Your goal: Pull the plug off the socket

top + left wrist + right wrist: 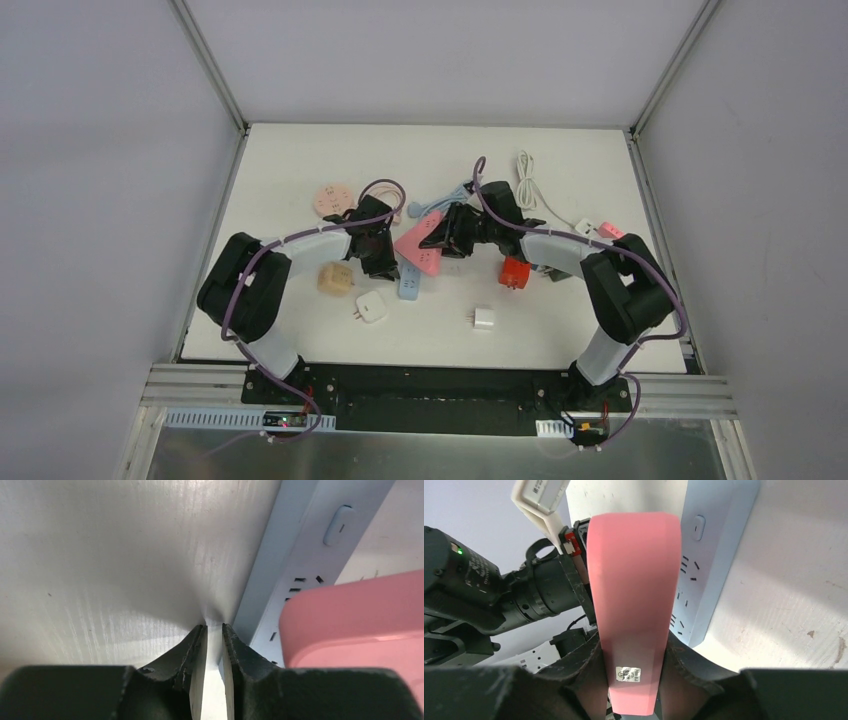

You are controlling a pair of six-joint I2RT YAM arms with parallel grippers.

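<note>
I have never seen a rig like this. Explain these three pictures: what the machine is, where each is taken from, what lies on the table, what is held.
The machine is two robot arms bolted at the table's near edge, each ending in two-finger jaws. The wide picture looks down from above and behind them: left arm, right arm. The other two come from cameras on the wrists, looking along each arm's own jaws.

On the white table lie a pale blue power strip, a long pink piece across it, a red adapter, a beige cube, a white square adapter, a small white plug and a white cable.

The right jaws are shut on the pink piece, a block of sockets. The left jaws are almost closed at the blue strip's edge; whether they pinch anything is unclear.
</note>
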